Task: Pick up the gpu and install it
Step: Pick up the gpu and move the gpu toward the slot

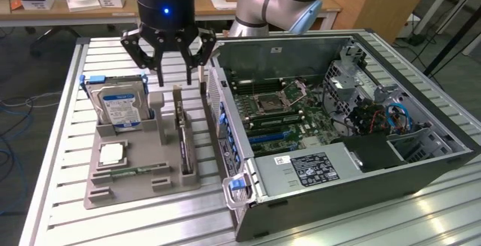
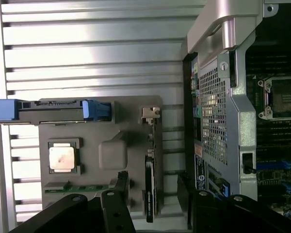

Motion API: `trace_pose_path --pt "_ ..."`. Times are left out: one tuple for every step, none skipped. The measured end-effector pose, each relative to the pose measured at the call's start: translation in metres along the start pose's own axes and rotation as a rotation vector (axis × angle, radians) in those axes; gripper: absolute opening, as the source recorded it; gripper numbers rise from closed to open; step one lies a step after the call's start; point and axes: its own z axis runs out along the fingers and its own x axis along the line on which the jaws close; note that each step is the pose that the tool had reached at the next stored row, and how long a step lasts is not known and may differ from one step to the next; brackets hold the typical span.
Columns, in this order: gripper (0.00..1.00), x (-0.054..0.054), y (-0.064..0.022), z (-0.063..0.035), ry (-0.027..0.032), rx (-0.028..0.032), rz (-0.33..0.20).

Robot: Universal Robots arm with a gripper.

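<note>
gpu (image 1: 184, 139) is seen standing on its long edge in a slot of the grey holder (image 1: 105, 192), along the holder's side that faces the exterior view's right. its silver bracket (image 2: 150, 112) is placed at the holder's end where the hard drive (image 1: 116, 105) is stood upright in its own slot, blue rails fitted on both sides. the gripper (image 1: 175, 80) is held above the gpu's side of the holder, over the middle of the gpu. its fingers (image 1: 159, 74) are spread wide and released, and nothing is grasped between them. in the wrist view the card's top edge is lined up between the two dark fingers; whether a fingertip touches the card cannot be told. a square processor (image 1: 111, 153) is laid flat in a recess near the holder's middle, and a narrow green memory stick (image 1: 135, 171) is laid in a groove toward the holder's end opposite the hard drive. the open computer case (image 1: 338, 206) is set just beside the holder, on the gpu's side, with its perforated wall (image 2: 213, 121) turned toward the holder and its motherboard (image 1: 301, 116) exposed. the holder is rested on a slatted metal table (image 1: 64, 116).
</note>
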Motion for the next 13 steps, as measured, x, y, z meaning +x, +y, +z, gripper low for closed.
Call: trace_pose_path --pt "0.53 0.0 -0.0003 0.0018 0.0 0.0 0.0" --pt "0.53 0.0 -0.0008 0.0035 0.0001 0.0 0.0" --pt "0.53 -0.001 -0.0018 0.0053 0.0001 0.0 0.0" --pt "0.53 -0.001 -0.0028 0.007 0.0001 0.0001 0.0" --pt "0.53 -0.002 -0.0037 0.0088 0.0001 0.0 0.0" --pt "0.53 -0.002 -0.0042 0.0107 0.0001 0.0 0.0" --pt "0.53 -0.003 -0.0046 0.0124 0.0001 0.0001 0.0" --pt "0.53 -0.004 -0.005 0.0144 0.0001 0.0001 0.0" --pt "0.53 -0.005 -0.0053 0.0161 0.0 0.0 0.0" --pt "0.53 -0.006 -0.0059 0.0179 0.0001 0.0001 0.0" --pt "0.53 -0.006 -0.0078 0.0195 0.0002 0.0001 0.0" --pt "0.53 -0.006 -0.0099 0.0215 0.0001 0.0 0.0" --pt "0.53 -0.006 -0.0111 0.0234 0.0 -0.0001 0.0"
